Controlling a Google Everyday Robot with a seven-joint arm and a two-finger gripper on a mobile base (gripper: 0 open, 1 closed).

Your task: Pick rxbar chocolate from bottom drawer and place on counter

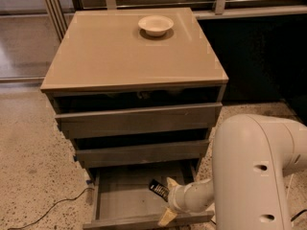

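Gripper (167, 200) in bottom drawer (120, 201), fingers (171, 182) apart, rxbar chocolate (158, 189) just beside far finger

The gripper (168, 200) is down in the pulled-out bottom drawer (120, 202), near its right front corner. The rxbar chocolate (158, 189) lies on the drawer floor just left of the jaws, close to the far finger. Two more drawers (139, 121) sit above and behind the jaws, the counter (120, 61) is on top, and a bowl (156, 25) sits near its back edge.
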